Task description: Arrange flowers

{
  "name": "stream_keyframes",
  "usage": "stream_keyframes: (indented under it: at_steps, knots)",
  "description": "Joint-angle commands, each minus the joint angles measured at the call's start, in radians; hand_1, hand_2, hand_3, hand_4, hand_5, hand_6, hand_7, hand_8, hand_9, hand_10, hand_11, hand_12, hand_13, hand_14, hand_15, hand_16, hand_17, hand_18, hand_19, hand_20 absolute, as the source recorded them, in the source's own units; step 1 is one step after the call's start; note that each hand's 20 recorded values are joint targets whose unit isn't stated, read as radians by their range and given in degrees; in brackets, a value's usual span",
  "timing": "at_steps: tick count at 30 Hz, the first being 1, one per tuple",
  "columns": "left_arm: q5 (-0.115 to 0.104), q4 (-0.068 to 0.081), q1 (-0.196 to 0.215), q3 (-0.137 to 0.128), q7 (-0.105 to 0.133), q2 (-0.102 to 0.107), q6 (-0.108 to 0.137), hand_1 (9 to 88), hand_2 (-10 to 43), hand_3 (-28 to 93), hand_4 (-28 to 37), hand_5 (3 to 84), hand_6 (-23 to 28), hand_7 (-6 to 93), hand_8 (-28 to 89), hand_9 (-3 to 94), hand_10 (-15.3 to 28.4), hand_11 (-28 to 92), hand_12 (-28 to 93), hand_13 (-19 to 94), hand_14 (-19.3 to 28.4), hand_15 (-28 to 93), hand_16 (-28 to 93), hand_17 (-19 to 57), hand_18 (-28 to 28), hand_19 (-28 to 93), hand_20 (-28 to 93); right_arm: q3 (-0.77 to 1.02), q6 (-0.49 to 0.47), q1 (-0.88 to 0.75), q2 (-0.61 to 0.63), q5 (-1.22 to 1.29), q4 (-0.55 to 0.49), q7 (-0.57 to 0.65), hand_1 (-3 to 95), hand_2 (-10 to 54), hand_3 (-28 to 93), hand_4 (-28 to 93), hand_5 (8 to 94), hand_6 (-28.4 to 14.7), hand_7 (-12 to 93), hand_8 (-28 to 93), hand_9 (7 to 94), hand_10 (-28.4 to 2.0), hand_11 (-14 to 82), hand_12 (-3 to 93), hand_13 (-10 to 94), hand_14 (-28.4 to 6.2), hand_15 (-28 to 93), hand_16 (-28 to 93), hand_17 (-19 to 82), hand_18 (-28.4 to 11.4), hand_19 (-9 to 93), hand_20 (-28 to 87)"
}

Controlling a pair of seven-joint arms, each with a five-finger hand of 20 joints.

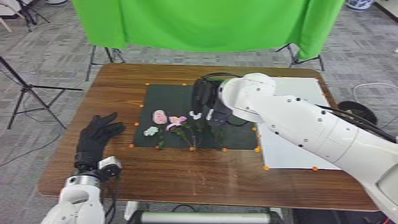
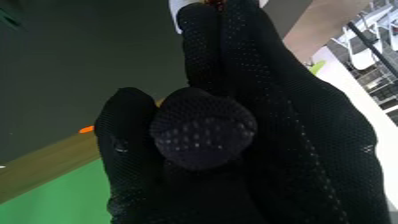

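- Pink flowers (image 1: pixel 160 117) are lying toward the mat's (image 1: pixel 162 96) nine o'clock, seemingly arranged.
- White flower (image 1: pixel 196 115) is probably awaiting placement; right hand's (image 1: pixel 203 93) grip: cannot tell.
- Left hand (image 1: pixel 100 131) is idling, released.

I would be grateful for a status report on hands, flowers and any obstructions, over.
Left hand open, left of dark mat. Right hand over mat. Flowers lying on mat. Right arm hides part of mat.
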Motion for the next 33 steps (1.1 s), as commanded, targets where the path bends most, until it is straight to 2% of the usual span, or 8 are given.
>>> stream_keyframes:
  at_steps: [1,12,19,26,30,33]
  knots:
    - [0.002,-0.001,0.01,-0.002,-0.014,-0.003,-0.012,18.4,12.3,65,-28.3,52.5,3.7,12.9,-8,55.3,15.5,21,9,46,18.0,27,-6,9.5,10.7,10,15,0.02,-0.023,0.005,-0.003,0.02,0.001,0.034,57.1,-9.5,61,-17,75.5,0.5,18,3,85.4,-11.2,7.2,24.3,94,-0.9,61,25,69,-11.2,93,51]
    - [0.004,0.0,0.004,0.0,-0.025,0.007,-0.023,18.4,12.3,65,-28.3,52.5,3.7,12.9,-8,55.2,15.6,21,9,46,18.0,27,-6,9.4,10.7,10,15,0.026,-0.042,-0.013,0.001,0.027,-0.008,0.061,50.7,-9.5,64,-17,67.1,1.2,16,0,82.5,-12.1,12.4,19.4,94,-1.1,61,26,69,-11.4,93,51]
    - [0.002,0.002,-0.002,0.0,-0.012,0.008,-0.018,18.5,12.3,65,-28.3,52.3,3.5,13.1,-8,55.1,15.5,21,9,45,18.1,27,-6,9.3,10.8,11,15,0.017,-0.038,0.004,-0.001,0.031,-0.006,0.064,48.4,-9.5,66,-17,65.0,1.5,16,-4,81.8,-12.7,14.2,16.8,94,-1.1,60,26,69,-11.4,93,51]
    - [0.003,0.002,-0.002,0.002,-0.016,0.007,-0.021,18.5,12.2,65,-28.3,52.3,3.4,13.1,-8,55.1,15.5,21,8,46,18.2,27,-6,9.2,10.9,11,15,0.031,-0.069,0.009,0.002,0.033,-0.003,0.084,43.2,-9.5,67,-17,63.3,1.2,15,-10,80.0,-14.1,13.9,14.8,94,-1.1,60,26,69,-11.5,93,51]
    - [0.002,-0.001,0.003,-0.002,-0.021,0.008,-0.021,18.6,12.3,65,-28.3,52.3,3.1,13.4,-8,55.1,15.5,21,9,46,18.1,27,-6,9.2,11.0,11,15,0.041,-0.113,0.004,0.001,0.042,0.001,0.098,34.5,-9.5,64,-17,62.0,1.3,14,-11,77.0,-15.6,12.1,14.1,94,-1.7,58,26,69,-11.4,93,50]
    - [0.004,0.002,-0.003,-0.001,-0.024,0.011,-0.026,18.7,12.3,65,-28.3,52.3,3.1,13.4,-8,55.2,15.4,21,9,46,18.3,27,-6,9.2,10.9,11,15,0.037,-0.106,0.002,0.005,0.041,-0.005,0.103,28.4,-8.9,63,-16,61.7,1.0,12,-10,73.8,-16.7,10.5,13.4,94,-2.3,57,26,68,-11.5,93,48]
